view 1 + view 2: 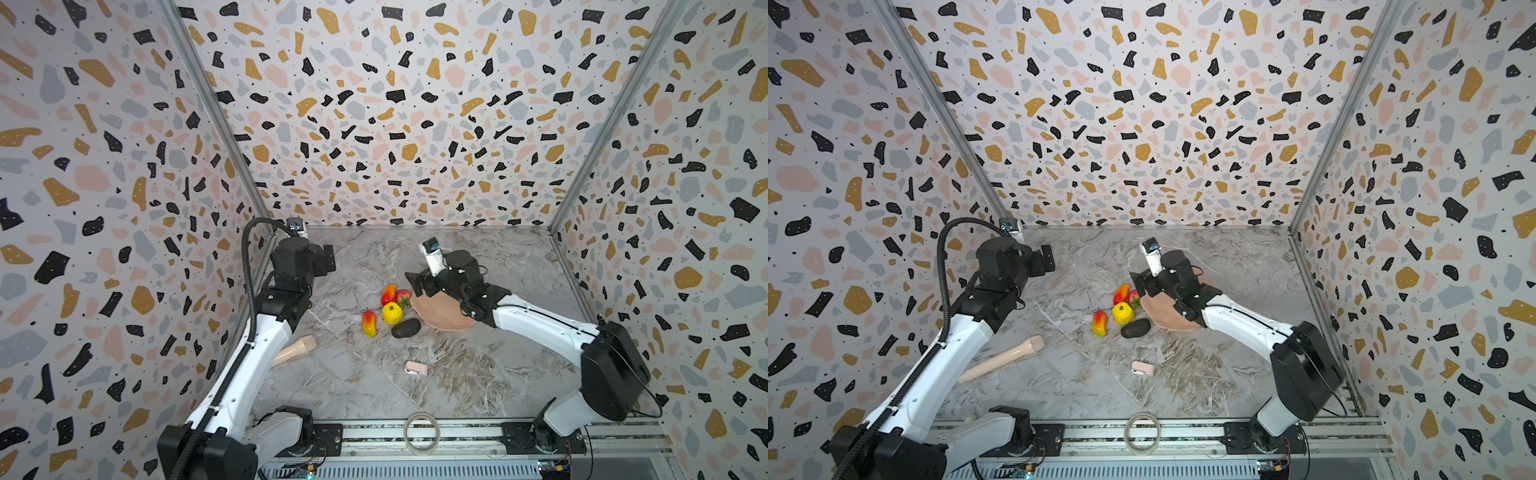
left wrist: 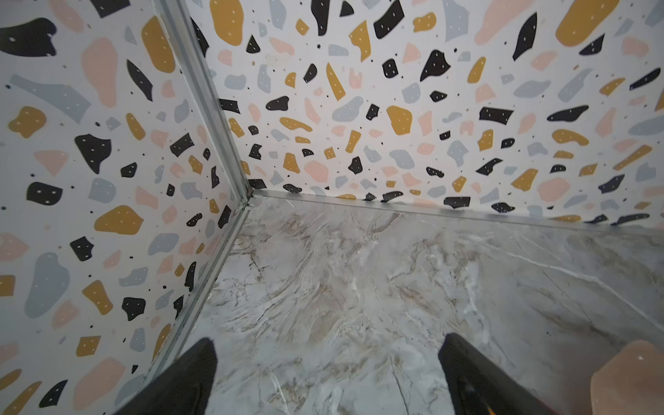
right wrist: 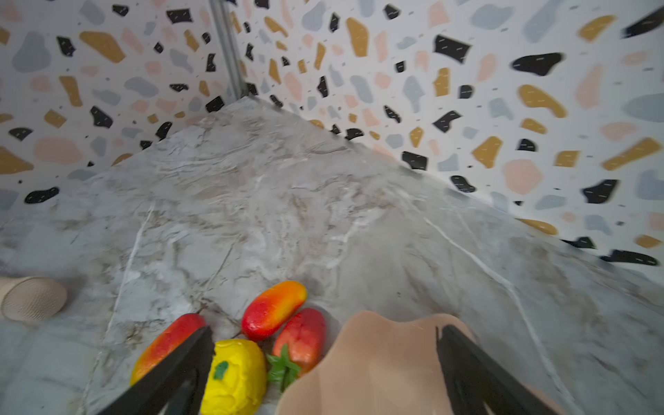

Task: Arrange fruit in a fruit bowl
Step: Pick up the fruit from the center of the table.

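Observation:
The peach-pink fruit bowl sits mid-table, empty where it shows, partly under my right arm. Left of it on the marble lie two red-yellow mangoes, a strawberry, a bumpy yellow fruit and a dark oval fruit. My right gripper hovers open over the bowl's rim and the strawberry, holding nothing. One finger crosses a mango beside the yellow fruit. My left gripper is open and empty near the back left corner.
A beige cylinder lies at the left by my left arm. A small pale pink clip rests toward the front. A clear tape ring sits on the front rail. Patterned walls enclose three sides.

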